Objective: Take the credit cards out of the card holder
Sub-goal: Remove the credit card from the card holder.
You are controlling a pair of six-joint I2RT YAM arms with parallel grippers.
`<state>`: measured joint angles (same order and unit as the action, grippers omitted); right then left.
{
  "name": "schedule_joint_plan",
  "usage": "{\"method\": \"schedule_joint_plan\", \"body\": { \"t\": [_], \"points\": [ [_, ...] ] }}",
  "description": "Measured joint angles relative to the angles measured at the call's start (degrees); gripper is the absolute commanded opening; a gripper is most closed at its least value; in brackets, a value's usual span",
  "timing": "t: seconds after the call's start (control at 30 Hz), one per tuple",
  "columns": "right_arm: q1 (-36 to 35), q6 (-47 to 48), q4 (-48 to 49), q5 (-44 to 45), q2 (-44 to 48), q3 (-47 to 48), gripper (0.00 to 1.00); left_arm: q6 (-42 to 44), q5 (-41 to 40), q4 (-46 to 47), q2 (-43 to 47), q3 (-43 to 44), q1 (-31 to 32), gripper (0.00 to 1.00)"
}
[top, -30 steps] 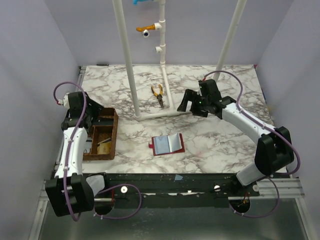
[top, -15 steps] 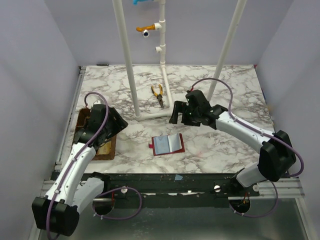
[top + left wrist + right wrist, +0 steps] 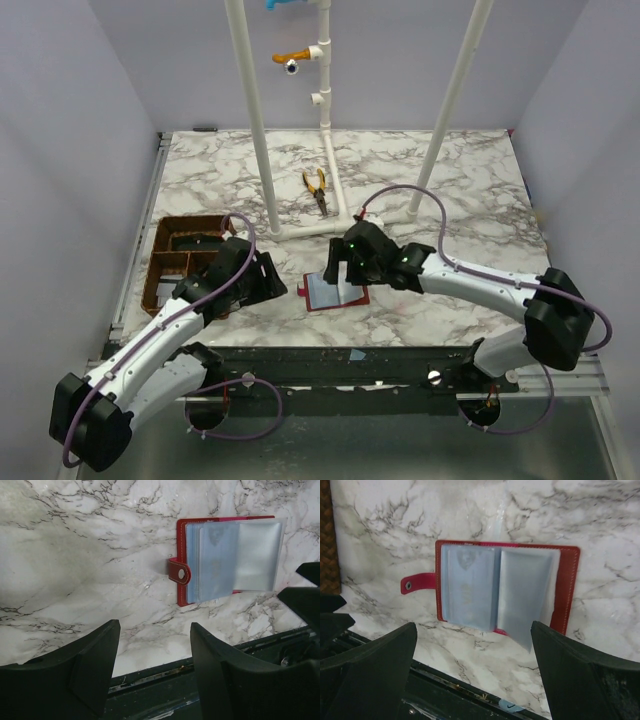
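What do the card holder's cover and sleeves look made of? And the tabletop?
Cover: red leather or faux leather, judging by the stitched edge and snap strap. Sleeves: clear flexible plastic, glossy and see-through. Tabletop: marble pattern, possibly printed; cannot tell.

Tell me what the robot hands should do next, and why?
Probably lower the right gripper onto the card holder's red cover to pin it. The holder lies open, both grippers hover open near it, neither touching, and what looks like a card shows in a sleeve, so it likely needs holding before the left gripper pulls.
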<state>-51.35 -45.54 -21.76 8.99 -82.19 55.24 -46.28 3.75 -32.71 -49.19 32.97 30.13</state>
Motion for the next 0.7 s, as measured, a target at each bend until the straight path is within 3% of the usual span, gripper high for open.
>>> {"method": "schedule_joint_plan", "body": {
  "t": [0.13,0.43,0.7],
  "points": [
    [-4.0,-1.4,0.2,2.0,-4.4,-0.1,0.86,0.7,0.0,0.5,0.0,-0.2,0.1,0.59],
    [-5.5,-0.9,-1.0,6.4,-13.2,4.4,0.61,1.5,0.7,1.4,-0.1,-0.2,0.4,0.58],
    [-7.1,1.1,-2.2,8.8,-17.0,10.4,0.57,2.4,1.4,1.4,-0.4,0.1,0.7,0.58]
  ]
}}
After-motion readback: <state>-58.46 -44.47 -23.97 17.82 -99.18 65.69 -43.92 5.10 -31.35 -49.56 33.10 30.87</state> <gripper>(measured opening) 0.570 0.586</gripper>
